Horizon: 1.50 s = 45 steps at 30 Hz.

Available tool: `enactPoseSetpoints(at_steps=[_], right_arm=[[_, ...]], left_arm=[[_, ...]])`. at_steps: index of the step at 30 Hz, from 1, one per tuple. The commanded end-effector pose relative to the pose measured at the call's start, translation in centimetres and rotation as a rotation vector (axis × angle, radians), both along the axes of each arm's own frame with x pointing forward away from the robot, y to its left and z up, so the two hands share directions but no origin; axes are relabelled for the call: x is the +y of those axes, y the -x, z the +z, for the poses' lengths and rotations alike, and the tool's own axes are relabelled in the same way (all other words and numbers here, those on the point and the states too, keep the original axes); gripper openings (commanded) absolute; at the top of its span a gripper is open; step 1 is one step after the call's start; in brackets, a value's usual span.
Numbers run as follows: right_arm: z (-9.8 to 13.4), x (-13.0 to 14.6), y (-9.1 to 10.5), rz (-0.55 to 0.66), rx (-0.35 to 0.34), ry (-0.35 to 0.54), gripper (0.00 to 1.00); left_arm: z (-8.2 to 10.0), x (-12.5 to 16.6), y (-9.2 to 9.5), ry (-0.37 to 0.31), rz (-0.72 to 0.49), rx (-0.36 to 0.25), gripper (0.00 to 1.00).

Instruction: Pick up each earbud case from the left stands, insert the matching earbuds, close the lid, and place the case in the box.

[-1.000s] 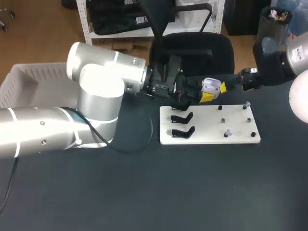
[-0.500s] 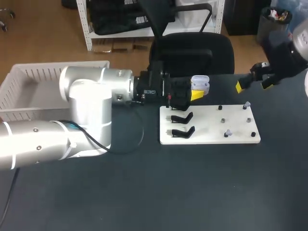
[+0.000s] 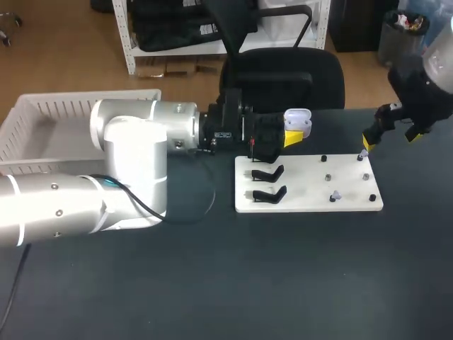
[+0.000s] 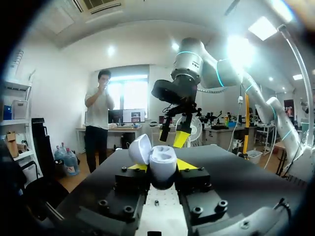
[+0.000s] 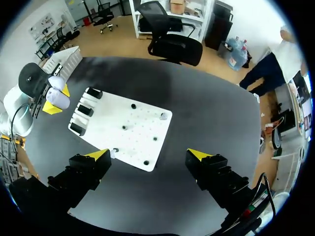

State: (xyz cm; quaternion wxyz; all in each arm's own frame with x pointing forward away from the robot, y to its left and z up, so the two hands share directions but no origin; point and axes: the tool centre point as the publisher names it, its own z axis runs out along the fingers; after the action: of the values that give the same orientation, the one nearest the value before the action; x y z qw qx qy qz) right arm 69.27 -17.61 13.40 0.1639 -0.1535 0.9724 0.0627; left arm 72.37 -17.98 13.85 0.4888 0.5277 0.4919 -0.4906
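My left gripper [image 3: 289, 136] is shut on a white earbud case [image 3: 297, 122] with its lid open, held up just beyond the middle of the far edge of the white board [image 3: 308, 205]. In the left wrist view the case [image 4: 162, 164] sits between the yellow tips, lid [image 4: 140, 149] tilted back. Black stands [image 3: 267, 173] on the board's left side are empty. Small pale earbuds [image 3: 363, 153] [image 3: 335, 194] rest on pegs at the right. My right gripper [image 3: 391, 133] hangs open above the board's far right corner, holding nothing. From its wrist view, the right gripper [image 5: 149, 156] looks down on the board [image 5: 142, 132] and the case [image 5: 56, 97].
A white slatted basket [image 3: 42, 117] stands at the table's far left, behind my left arm. Black pegs [image 3: 327, 177] dot the board's right half. Dark tabletop lies in front of the board.
My right gripper has drawn away from the case, going right to the board's far right corner. My left gripper has shifted slightly left with the case still in it.
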Motion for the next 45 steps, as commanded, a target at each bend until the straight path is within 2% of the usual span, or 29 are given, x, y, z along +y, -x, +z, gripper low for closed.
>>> enactPoseSetpoints(at_steps=[1, 3, 5, 20, 25, 32, 35, 45], right_arm=[[-0.2, 0.0, -0.3, -0.022, -0.014, 0.090, 1.00], [-0.2, -0.1, -0.5, -0.010, -0.009, 0.107, 1.00], [-0.2, -0.3, -0.6, -0.028, 0.002, 0.165, 1.00], [-0.2, -0.3, -0.6, -0.028, 0.002, 0.165, 1.00], [-1.7, -0.8, -1.2, -0.017, 0.065, 0.173, 1.00], [-4.9, -1.6, -2.6, 0.000, 0.092, 0.213, 1.00], [-6.2, -1.9, -3.3, 0.020, 0.116, 0.204, 1.00], [-7.3, -1.9, -5.1, 0.089, 0.146, 0.214, 1.00]], left_arm=[[0.0, -0.2, 0.1, 0.000, 0.013, -0.008, 0.00], [0.0, -0.2, 0.1, -0.007, 0.018, -0.008, 0.00], [-0.1, -0.3, 0.1, -0.020, 0.027, 0.000, 0.00], [-0.1, -0.3, 0.1, -0.020, 0.027, 0.000, 0.00], [-0.1, -0.3, 0.1, -0.020, 0.027, 0.000, 0.00], [-0.1, -0.3, 0.1, -0.020, 0.027, 0.000, 0.00], [-0.1, -0.3, 0.1, -0.020, 0.027, 0.000, 0.00], [-0.1, -0.3, 0.1, -0.020, 0.027, 0.000, 0.00]])
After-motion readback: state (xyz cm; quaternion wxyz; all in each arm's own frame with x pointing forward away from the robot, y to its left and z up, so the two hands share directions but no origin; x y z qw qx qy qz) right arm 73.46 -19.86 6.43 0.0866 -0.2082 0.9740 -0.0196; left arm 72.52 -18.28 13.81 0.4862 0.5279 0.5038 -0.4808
